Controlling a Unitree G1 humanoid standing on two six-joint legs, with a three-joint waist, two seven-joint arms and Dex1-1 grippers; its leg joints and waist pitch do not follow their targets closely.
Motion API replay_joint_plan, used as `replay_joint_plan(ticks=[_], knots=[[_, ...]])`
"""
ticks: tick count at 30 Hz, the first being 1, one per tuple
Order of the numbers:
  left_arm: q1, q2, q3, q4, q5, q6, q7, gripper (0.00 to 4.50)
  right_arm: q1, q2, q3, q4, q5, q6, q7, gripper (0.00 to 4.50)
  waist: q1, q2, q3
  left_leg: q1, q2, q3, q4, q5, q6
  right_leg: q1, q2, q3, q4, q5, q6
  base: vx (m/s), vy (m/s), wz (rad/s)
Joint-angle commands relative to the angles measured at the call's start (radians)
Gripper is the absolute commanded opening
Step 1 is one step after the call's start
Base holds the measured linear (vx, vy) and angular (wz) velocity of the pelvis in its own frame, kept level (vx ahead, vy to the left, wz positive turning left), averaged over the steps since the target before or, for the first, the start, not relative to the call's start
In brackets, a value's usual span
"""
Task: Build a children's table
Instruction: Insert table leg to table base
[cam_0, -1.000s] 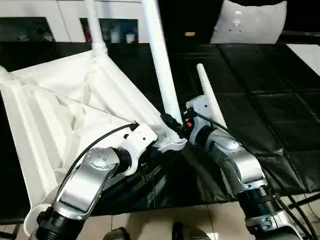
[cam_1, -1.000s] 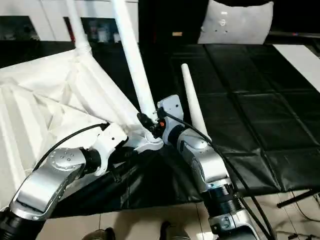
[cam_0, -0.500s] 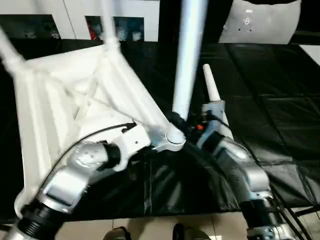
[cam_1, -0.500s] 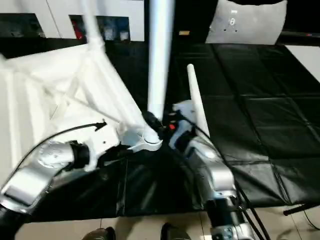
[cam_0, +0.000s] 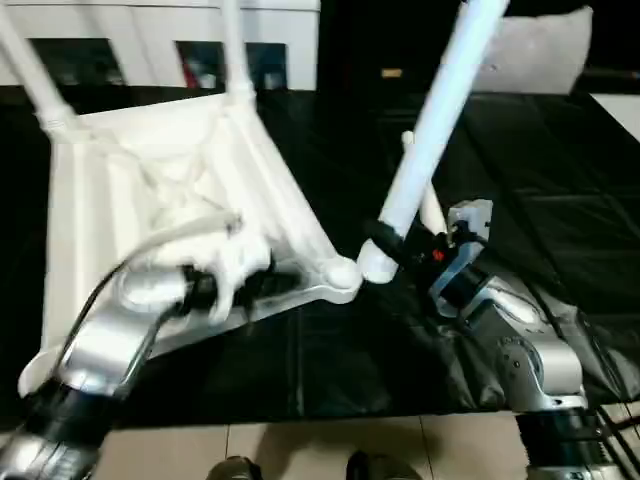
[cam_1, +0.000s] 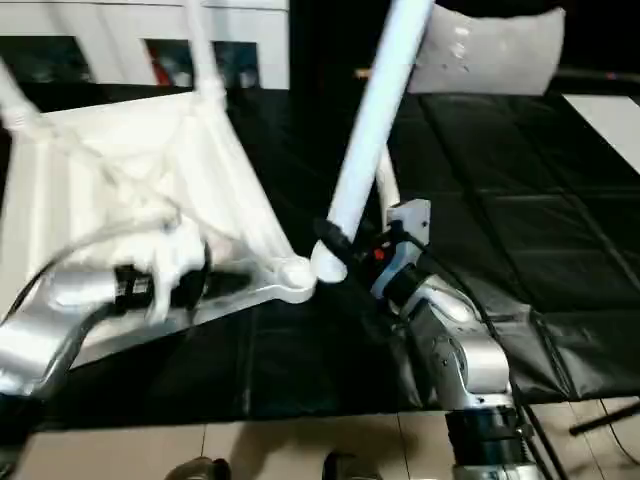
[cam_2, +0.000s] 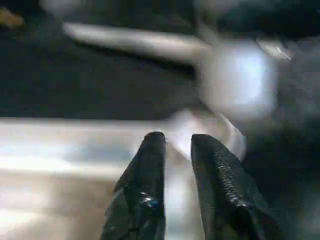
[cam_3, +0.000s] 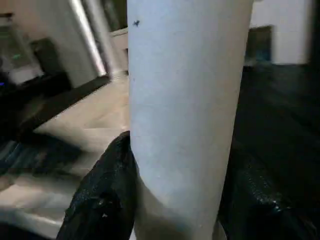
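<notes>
Left forearm and wrist motion-blurred; what the left gripper (cam_2: 172, 150) touches, if anything, is hard to make out. Its two black fingers stand slightly parted with a narrow gap, nothing visibly between them, tips over the pale rim of the tabletop (cam_0: 130, 200).

Right gripper (cam_0: 385, 245) clamped around the lower end of a white table leg (cam_0: 430, 130); dark fingers (cam_3: 105, 200) press both sides of the tube. The leg's top is cut off by the frame edge. Its foot end sits just beside the round corner socket (cam_0: 343, 275), not seated in it.

Tabletop lies ribbed side up on a black-covered table, left of the right jaws. Two fitted legs (cam_0: 235, 50) rise from far corners. A loose leg (cam_0: 420, 190) lies behind the held one, partly hidden. White cabinets (cam_0: 160, 40) beyond.
</notes>
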Motion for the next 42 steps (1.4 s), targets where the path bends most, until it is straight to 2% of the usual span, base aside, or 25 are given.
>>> replay_joint_plan(ticks=[1,3,4,5,7,9,11,13,16,19,25,27,30,31,34,37,38,42], knots=[[-0.051,-0.052,0.049,0.022,-0.016,0.056,0.095,1.31,0.004,-0.007,0.011,-0.034,-0.017,0.013,0.009,1.88,0.000,0.004,-0.096,0.010,0.034,-0.006,-0.064,-0.213,-0.004,0.061,-0.061,0.035,-0.080,-0.381,-0.163,0.000,0.000,0.00],[-0.143,-0.144,0.122,0.048,-0.046,0.164,0.234,1.37,-0.003,-0.010,0.022,-0.035,-0.031,0.013,0.006,1.88,0.005,0.002,-0.098,0.009,0.033,-0.008,-0.061,-0.208,-0.003,0.060,-0.063,0.033,-0.082,-0.389,-0.160,0.000,0.000,0.00],[-0.162,-0.154,0.125,0.052,-0.044,0.177,0.251,1.46,-0.006,-0.011,0.024,-0.034,-0.032,0.017,0.005,1.88,0.002,0.001,-0.098,0.004,0.032,-0.008,-0.060,-0.208,-0.006,0.063,-0.061,0.033,-0.078,-0.385,-0.158,0.000,0.000,0.00],[-0.178,-0.160,0.116,0.049,-0.038,0.177,0.253,1.51,-0.008,-0.013,0.028,-0.035,-0.036,0.019,0.005,1.88,0.006,-0.002,-0.101,0.006,0.030,-0.010,-0.059,-0.212,0.003,0.060,-0.061,0.031,-0.083,-0.397,-0.145,0.000,0.000,0.00],[-0.208,-0.175,0.093,0.015,-0.057,0.191,0.234,1.53,-0.014,-0.019,0.038,-0.036,-0.049,0.025,-0.002,1.88,0.004,-0.004,-0.102,-0.002,0.029,-0.012,-0.061,-0.194,0.009,0.064,-0.061,0.031,-0.082,-0.389,-0.133,0.000,0.000,0.00],[-0.230,-0.199,0.061,-0.071,-0.109,0.224,0.186,1.53,-0.020,-0.026,0.046,-0.029,-0.068,0.023,-0.016,1.88,0.005,-0.004,-0.107,0.002,0.031,-0.010,-0.057,-0.180,0.013,0.061,-0.061,0.032,-0.079,-0.345,-0.148,0.000,0.000,0.00],[-0.232,-0.210,0.036,-0.148,-0.155,0.267,0.145,1.53,-0.024,-0.027,0.043,-0.022,-0.076,0.022,-0.028,1.88,0.010,-0.006,-0.109,0.000,0.032,-0.007,-0.055,-0.155,0.026,0.062,-0.061,0.033,-0.073,-0.279,-0.178,0.000,0.000,0.00],[-0.226,-0.211,0.015,-0.202,-0.183,0.301,0.120,1.53,-0.027,-0.029,0.041,-0.016,-0.085,0.022,-0.033,1.88,0.011,-0.007,-0.108,-0.003,0.029,-0.005,-0.052,-0.146,0.033,0.065,-0.058,0.032,-0.069,-0.254,-0.188,0.000,0.000,0.00],[-0.211,-0.209,-0.023,-0.260,-0.212,0.342,0.108,1.53,-0.029,-0.032,0.044,-0.011,-0.092,0.021,-0.030,1.88,0.010,-0.007,-0.109,-0.004,0.029,-0.005,-0.052,-0.140,0.035,0.068,-0.059,0.031,-0.069,-0.259,-0.184,0.000,0.000,0.00],[-0.200,-0.214,-0.062,-0.281,-0.212,0.355,0.116,1.53,-0.031,-0.031,0.051,-0.011,-0.097,0.021,-0.031,1.88,0.007,-0.007,-0.106,-0.006,0.029,-0.007,-0.053,-0.155,0.030,0.068,-0.055,0.027,-0.075,-0.300,-0.161,0.000,0.000,0.00],[-0.189,-0.214,-0.047,-0.281,-0.215,0.378,0.129,1.53,-0.035,-0.031,0.055,-0.010,-0.103,0.021,-0.034,1.88,0.006,-0.006,-0.105,-0.005,0.027,-0.008,-0.053,-0.172,0.020,0.067,-0.054,0.026,-0.079,-0.340,-0.138,0.000,0.000,0.00],[-0.175,-0.192,-0.013,-0.289,-0.245,0.403,0.122,1.53,-0.036,-0.033,0.050,-0.009,-0.104,0.021,-0.041,1.88,0.005,-0.004,-0.106,-0.004,0.027,-0.009,-0.054,-0.178,0.017,0.066,-0.053,0.025,-0.079,-0.344,-0.135,0.000,0.000,0.00],[-0.156,-0.162,0.023,-0.300,-0.285,0.433,0.098,1.89,-0.036,-0.037,0.045,-0.008,-0.104,0.021,-0.043,1.88,0.002,-0.001,-0.107,-0.003,0.025,-0.008,-0.053,-0.174,0.014,0.065,-0.051,0.025,-0.077,-0.331,-0.139,0.000,0.000,0.00],[-0.148,-0.144,0.033,-0.291,-0.279,0.435,0.096,1.89,-0.036,-0.037,0.043,-0.007,-0.106,0.022,-0.041,1.88,0.004,0.001,-0.107,-0.001,0.025,-0.008,-0.052,-0.173,0.014,0.064,-0.051,0.025,-0.076,-0.326,-0.143,0.000,0.000,0.00],[-0.147,-0.133,0.035,-0.287,-0.284,0.445,0.085,2.26,-0.037,-0.037,0.045,-0.008,-0.106,0.026,-0.037,1.88,0.003,0.003,-0.108,-0.001,0.027,-0.008,-0.053,-0.173,0.014,0.065,-0.051,0.025,-0.075,-0.313,-0.148,0.000,0.000,0.00],[-0.151,-0.114,0.048,-0.280,-0.312,0.466,0.066,2.36,-0.039,-0.038,0.050,-0.011,-0.105,0.030,-0.033,1.88,0.006,0.004,-0.109,0.000,0.027,-0.008,-0.053,-0.166,0.012,0.066,-0.052,0.026,-0.071,-0.285,-0.163,0.000,0.000,0.00],[-0.152,-0.112,0.047,-0.278,-0.310,0.464,0.067,2.59,-0.039,-0.038,0.050,-0.011,-0.105,0.030,-0.032,1.88,0.006,0.004,-0.109,-0.001,0.028,-0.009,-0.054,-0.165,0.012,0.067,-0.052,0.025,-0.069,-0.278,-0.165,0.000,0.000,0.00],[-0.170,-0.105,0.037,-0.209,-0.266,0.424,0.101,2.75,-0.038,-0.040,0.061,-0.020,-0.099,0.039,-0.020,1.88,0.005,0.000,-0.109,-0.001,0.026,-0.007,-0.053,-0.166,0.012,0.067,-0.052,0.026,-0.072,-0.289,-0.157,0.000,0.000,0.00]])
